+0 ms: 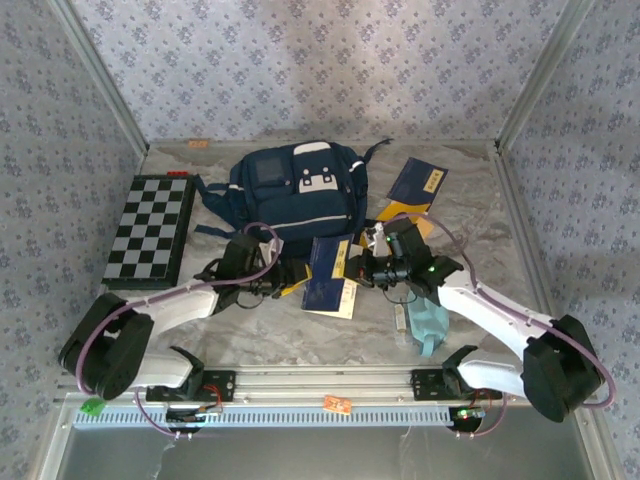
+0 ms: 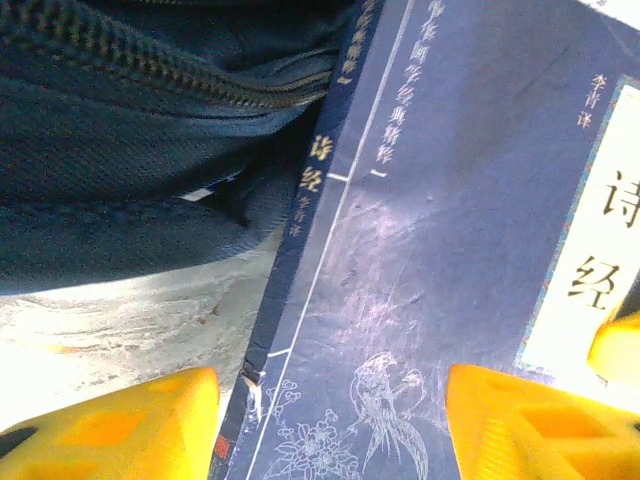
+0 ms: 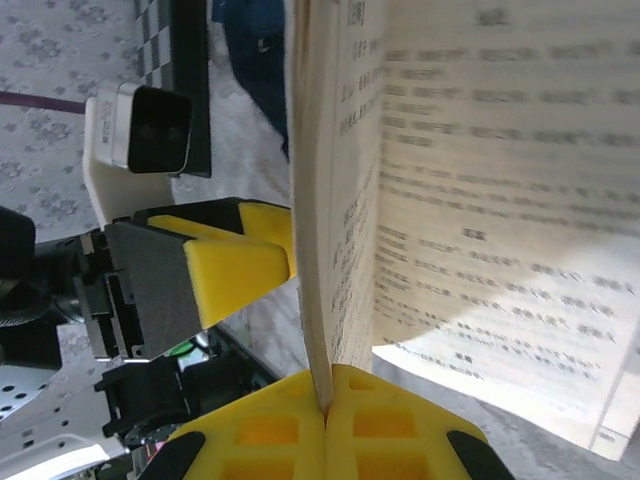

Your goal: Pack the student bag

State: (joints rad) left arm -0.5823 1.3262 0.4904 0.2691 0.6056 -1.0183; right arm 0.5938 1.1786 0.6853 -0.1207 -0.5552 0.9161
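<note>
The student bag [image 1: 295, 195], navy with white patches, lies at the back middle of the table, and its zipper and dark fabric [image 2: 130, 150] are close up in the left wrist view. A blue book [image 1: 328, 272] is tilted up at one edge in front of it. My right gripper [image 1: 362, 268] is shut on the book's edge [image 3: 326, 400], and the pages [image 3: 480, 200] fan open to one side. My left gripper [image 1: 290, 278] is open. Its yellow fingers [image 2: 110, 425] stand wide apart against the book's blue cover [image 2: 450, 250] with the bird drawing.
A folded chessboard [image 1: 150, 230] lies at the left. A second blue book [image 1: 418, 185] lies right of the bag. A small teal pouch [image 1: 428, 322] rests under my right arm. Patterned walls enclose the table on three sides.
</note>
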